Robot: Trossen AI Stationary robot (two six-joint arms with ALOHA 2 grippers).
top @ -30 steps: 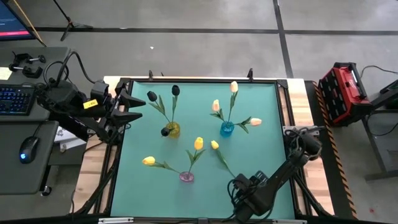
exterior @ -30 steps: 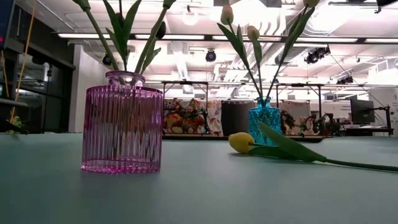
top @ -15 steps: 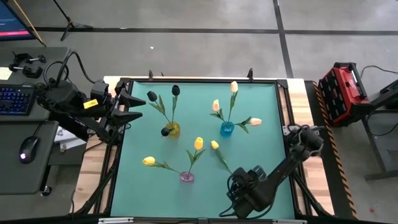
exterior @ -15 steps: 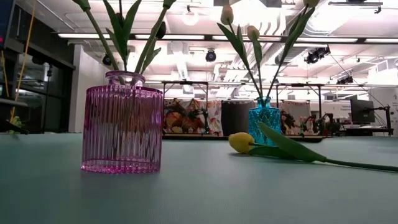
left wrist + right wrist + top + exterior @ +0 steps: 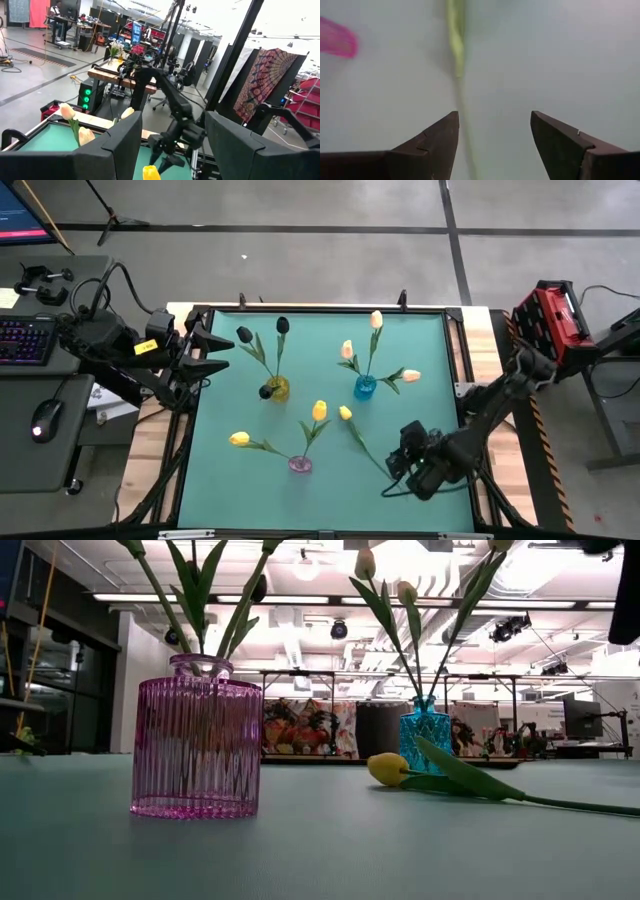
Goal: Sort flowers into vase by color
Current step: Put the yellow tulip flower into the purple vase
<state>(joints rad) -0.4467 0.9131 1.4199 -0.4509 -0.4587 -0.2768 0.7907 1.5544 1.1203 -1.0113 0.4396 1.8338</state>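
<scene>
A yellow tulip (image 5: 345, 413) lies flat on the green mat beside the pink vase (image 5: 300, 464). The right gripper (image 5: 400, 467) hovers over its stem end, fingers spread and empty; the left gripper (image 5: 205, 350) waits spread at the mat's edge. The tulip looks light and bendy, best pinched mid-stem.

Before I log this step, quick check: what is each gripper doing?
Left gripper: open, empty, parked at the table's left edge.
Right gripper: open, empty, over the loose yellow tulip's stem.

High cam: straight down, far, covers the whole table (image 5: 330, 380). Low cam: table-top level, close on the pink vase (image 5: 197, 735), facing the room. Left wrist cam: looks across the table. Right wrist cam: down, close to the mat. High and low share the pink vase.
</scene>
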